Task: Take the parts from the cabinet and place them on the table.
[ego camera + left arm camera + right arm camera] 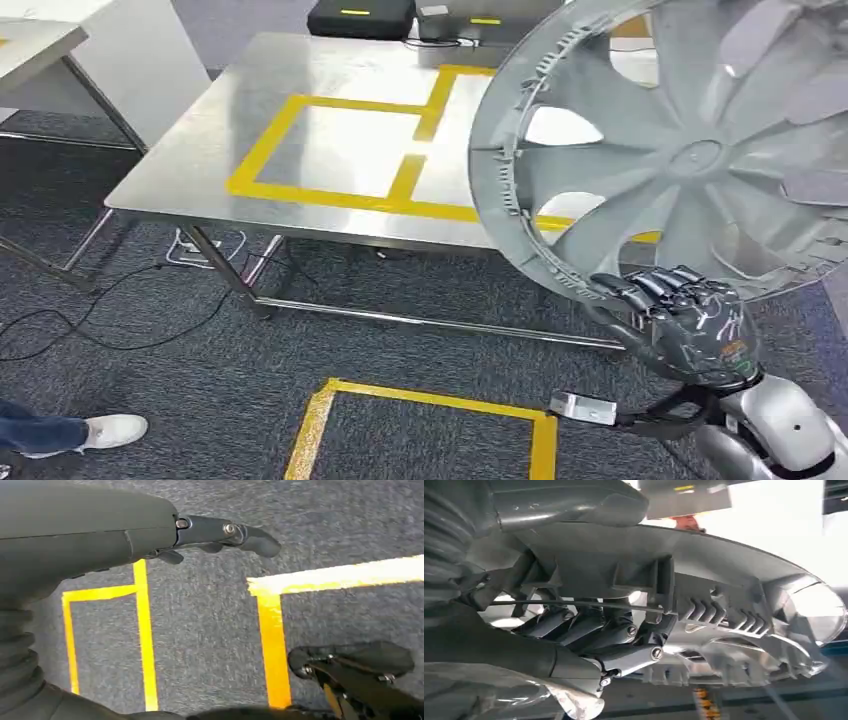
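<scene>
Nearest, the right hand (pixel 690 325) comes up from the bottom right, and its dark fingers (pixel 616 632) wrap tight around the lower rim of a big grey wheel cover (pixel 690 150). The wheel cover is up in the air, tilted, and it hides the right side of the desk (pixel 330 150) behind it. It does not touch the desk.

The left hand (pixel 220 532) hangs over the dark carpet floor (pixel 210 630). Its fingers are stretched out and it holds nothing.

On the floor in front of the desk there is a yellow tape square (pixel 430 425). At the bottom left edge a person's white shoe (pixel 115 430) stands on the carpet, and black cables (pixel 110 310) lie near the desk legs.

The shiny metal desk has yellow tape boxes (pixel 340 150) on its top. Past its far edge sit black cases (pixel 362 17).
</scene>
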You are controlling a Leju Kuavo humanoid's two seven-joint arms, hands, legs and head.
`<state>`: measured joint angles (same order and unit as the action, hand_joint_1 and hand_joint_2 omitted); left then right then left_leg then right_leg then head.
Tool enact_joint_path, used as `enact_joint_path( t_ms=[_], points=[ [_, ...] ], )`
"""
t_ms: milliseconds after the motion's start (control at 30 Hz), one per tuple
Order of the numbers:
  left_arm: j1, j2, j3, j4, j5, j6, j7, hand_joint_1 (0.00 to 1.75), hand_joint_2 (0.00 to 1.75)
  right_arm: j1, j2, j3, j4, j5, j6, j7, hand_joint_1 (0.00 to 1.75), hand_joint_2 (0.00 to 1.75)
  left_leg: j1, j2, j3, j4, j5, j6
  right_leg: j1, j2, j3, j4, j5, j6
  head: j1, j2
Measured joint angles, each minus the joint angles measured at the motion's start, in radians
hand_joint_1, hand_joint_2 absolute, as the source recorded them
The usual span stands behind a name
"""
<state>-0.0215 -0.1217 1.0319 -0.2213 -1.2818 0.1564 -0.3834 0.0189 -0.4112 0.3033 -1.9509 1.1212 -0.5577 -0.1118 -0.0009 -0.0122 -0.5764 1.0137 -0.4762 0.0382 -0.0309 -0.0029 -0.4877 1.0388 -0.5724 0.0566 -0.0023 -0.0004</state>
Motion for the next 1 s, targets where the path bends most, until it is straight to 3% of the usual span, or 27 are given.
enact_joint_path(
  t_ms=[67, 133, 167, 200, 233, 267, 300, 333, 367, 433, 467, 533, 567, 600, 633, 667, 700, 733, 800, 833, 867, 900, 967, 1000],
  points=[
    [-0.006, 0.000, 0.000, 0.000, 0.000, 0.001, 0.000, 0.00, 1.75, -0.004, 0.000, 0.000, 0.001, 0.000, 0.000, -0.001, 1.75, 1.75, -0.002, -0.001, 0.009, -0.003, -0.009, 0.013, 0.002, 0.003, -0.094, 0.141, -0.033, -0.001, 0.002, 0.000],
    [-0.005, -0.001, 0.000, 0.000, -0.002, -0.001, 0.000, 0.00, 1.75, -0.002, 0.000, 0.000, 0.002, 0.001, 0.000, -0.001, 1.75, 1.75, -0.006, -0.002, 0.022, -0.003, -0.025, 0.015, 0.003, 0.003, -0.189, 0.250, -0.080, 0.002, 0.002, 0.000],
    [-0.004, -0.001, 0.000, 0.000, -0.002, -0.002, 0.000, 0.00, 1.75, -0.001, 0.000, 0.000, 0.003, 0.001, 0.000, -0.002, 1.75, 1.75, -0.007, -0.003, 0.032, -0.003, -0.034, 0.015, 0.003, 0.003, -0.213, 0.259, -0.071, 0.004, 0.004, 0.000],
    [-0.001, -0.002, 0.000, 0.000, -0.002, -0.004, 0.000, 0.00, 1.75, 0.002, 0.000, 0.000, 0.004, 0.000, 0.000, -0.001, 1.75, 1.75, -0.007, -0.003, 0.048, -0.003, -0.045, 0.015, 0.003, 0.002, -0.217, 0.228, -0.038, 0.005, 0.003, 0.000],
    [-0.001, -0.002, 0.000, 0.000, -0.003, -0.004, 0.001, 0.00, 1.75, 0.002, 0.000, 0.000, 0.005, 0.000, 0.001, 0.001, 1.75, 1.75, -0.007, -0.003, 0.066, -0.003, -0.057, 0.013, 0.002, 0.002, -0.204, 0.164, 0.014, 0.004, 0.004, 0.000],
    [-0.001, -0.003, 0.000, 0.000, -0.003, -0.004, 0.001, 0.00, 1.75, 0.002, 0.000, 0.000, 0.007, -0.001, 0.001, 0.001, 1.75, 1.75, -0.007, -0.003, 0.084, -0.003, -0.070, 0.009, 0.002, 0.001, -0.183, 0.081, 0.085, 0.002, 0.004, 0.000],
    [0.000, -0.003, 0.000, 0.000, -0.005, -0.004, 0.001, 0.00, 1.75, 0.002, 0.000, 0.000, 0.008, -0.002, 0.003, 0.001, 1.75, 1.75, -0.007, -0.003, 0.085, -0.004, -0.083, 0.004, 0.002, 0.000, -0.175, 0.022, 0.140, -0.002, 0.004, 0.000],
    [-0.003, -0.002, 0.000, 0.000, -0.005, -0.004, 0.001, 0.00, 1.75, -0.001, 0.000, 0.001, 0.013, -0.002, 0.005, 0.001, 1.75, 1.75, -0.010, -0.004, 0.096, 0.000, -0.088, -0.002, 0.010, -0.002, -0.181, 0.021, 0.109, -0.002, 0.000, 0.000],
    [-0.008, -0.002, 0.000, 0.000, -0.005, -0.004, 0.000, 0.00, 1.75, -0.004, 0.000, 0.001, 0.013, 0.000, 0.006, -0.003, 1.75, 1.75, -0.010, -0.002, 0.090, 0.002, -0.095, -0.008, 0.011, 0.002, -0.165, 0.011, 0.112, -0.016, 0.001, 0.000],
    [-0.008, -0.003, 0.000, 0.000, -0.009, -0.005, -0.001, 0.00, 1.75, -0.006, 0.000, 0.001, 0.013, 0.000, 0.010, -0.005, 1.75, 1.75, -0.008, 0.000, 0.101, -0.003, -0.093, -0.015, 0.015, 0.002, -0.163, 0.004, 0.110, -0.032, 0.002, 0.000],
    [-0.011, -0.002, 0.000, 0.000, -0.010, -0.005, -0.001, 0.00, 1.75, -0.008, 0.000, 0.001, 0.013, 0.000, 0.010, -0.005, 1.75, 1.75, -0.009, 0.000, 0.097, 0.014, -0.089, -0.020, 0.007, 0.003, -0.151, -0.003, 0.109, -0.035, 0.002, 0.000],
    [-0.015, -0.003, 0.000, 0.001, -0.011, -0.004, -0.001, 0.00, 1.75, -0.009, 0.000, 0.002, 0.014, -0.001, 0.012, -0.003, 1.75, 1.75, -0.006, 0.002, 0.034, 0.126, -0.076, -0.034, 0.004, -0.002, -0.124, -0.016, 0.100, -0.047, -0.004, 0.000],
    [-0.015, -0.004, 0.000, 0.001, -0.011, -0.005, -0.001, 0.00, 1.75, -0.013, 0.000, 0.002, 0.015, -0.003, 0.012, -0.001, 1.75, 1.75, -0.002, 0.002, -0.011, 0.193, -0.095, -0.041, 0.003, -0.003, -0.117, -0.017, 0.094, -0.049, -0.001, 0.000],
    [-0.013, -0.004, 0.000, 0.001, -0.012, -0.005, -0.001, 0.00, 1.75, -0.015, 0.000, 0.003, 0.016, -0.002, 0.012, 0.000, 1.75, 1.75, 0.001, 0.002, -0.063, 0.263, -0.136, -0.046, 0.003, -0.002, -0.109, -0.017, 0.085, -0.050, -0.003, 0.000],
    [-0.012, -0.004, 0.000, 0.001, -0.013, -0.005, -0.001, 0.00, 1.75, -0.015, 0.000, 0.003, 0.017, -0.001, 0.012, 0.000, 1.75, 1.75, 0.004, 0.002, -0.096, 0.299, -0.168, -0.049, 0.003, -0.001, -0.100, -0.017, 0.078, -0.050, -0.003, 0.000],
    [-0.010, -0.004, 0.000, 0.001, -0.014, -0.005, -0.001, 0.00, 1.75, -0.015, 0.000, 0.006, 0.019, 0.000, 0.012, -0.001, 1.75, 1.75, 0.006, 0.003, -0.118, 0.308, -0.178, -0.051, 0.002, 0.000, -0.090, -0.017, 0.070, -0.049, -0.002, 0.000],
    [-0.008, -0.003, 0.000, 0.001, -0.014, -0.005, 0.000, 0.00, 1.75, -0.015, 0.000, 0.009, 0.021, 0.001, 0.012, -0.001, 1.75, 1.75, 0.008, 0.003, -0.121, 0.282, -0.154, -0.052, 0.002, 0.002, -0.077, -0.017, 0.061, -0.048, -0.003, 0.000],
    [-0.008, -0.002, 0.000, 0.001, -0.014, -0.005, 0.000, 0.00, 1.75, -0.015, 0.000, 0.011, 0.023, 0.001, 0.012, -0.001, 1.75, 1.75, 0.008, 0.003, -0.110, 0.228, -0.103, -0.050, 0.001, 0.002, -0.063, -0.017, 0.052, -0.047, -0.003, 0.000],
    [-0.007, -0.002, 0.000, 0.001, -0.014, -0.005, 0.000, 0.00, 1.75, -0.016, 0.000, 0.013, 0.023, 0.001, 0.012, 0.000, 1.75, 1.75, 0.007, 0.003, -0.070, 0.066, 0.035, -0.042, 0.000, 0.002, -0.039, -0.017, 0.035, -0.039, -0.003, 0.000],
    [-0.007, -0.001, 0.000, 0.001, -0.016, -0.005, 0.000, 0.00, 1.75, -0.016, 0.000, 0.013, 0.024, 0.001, 0.013, 0.002, 1.75, 1.75, 0.002, 0.003, -0.069, 0.051, 0.024, -0.040, 0.003, 0.004, -0.032, -0.016, 0.028, -0.030, -0.001, 0.000],
    [-0.008, -0.001, 0.000, 0.001, -0.017, -0.005, 0.000, 0.00, 1.75, -0.018, 0.000, 0.013, 0.026, 0.000, 0.013, 0.003, 1.75, 1.75, -0.002, 0.005, -0.067, 0.035, -0.014, -0.032, 0.003, 0.006, -0.039, -0.017, 0.024, -0.023, -0.005, 0.000],
    [-0.007, -0.001, 0.000, 0.001, -0.018, -0.004, 0.000, 0.00, 1.75, -0.019, 0.000, 0.013, 0.027, 0.000, 0.015, 0.003, 1.75, 1.75, -0.003, 0.005, -0.065, 0.038, 0.018, -0.026, 0.004, 0.005, -0.037, -0.017, 0.019, -0.015, -0.002, 0.000],
    [-0.004, -0.002, 0.000, 0.001, -0.019, -0.004, 0.001, 0.00, 1.75, -0.018, 0.000, 0.013, 0.027, 0.000, 0.015, 0.003, 1.75, 1.75, -0.003, 0.004, -0.056, 0.032, 0.017, -0.015, 0.003, 0.004, -0.033, -0.030, 0.013, -0.004, -0.001, 0.000],
    [-0.005, -0.002, 0.000, 0.001, -0.020, -0.004, 0.001, 0.00, 1.75, -0.018, 0.000, 0.013, 0.027, 0.000, 0.015, 0.003, 1.75, 1.75, 0.004, 0.004, -0.042, 0.019, 0.021, -0.010, 0.000, 0.003, -0.028, -0.026, 0.003, 0.001, -0.001, 0.000]
  ],
)
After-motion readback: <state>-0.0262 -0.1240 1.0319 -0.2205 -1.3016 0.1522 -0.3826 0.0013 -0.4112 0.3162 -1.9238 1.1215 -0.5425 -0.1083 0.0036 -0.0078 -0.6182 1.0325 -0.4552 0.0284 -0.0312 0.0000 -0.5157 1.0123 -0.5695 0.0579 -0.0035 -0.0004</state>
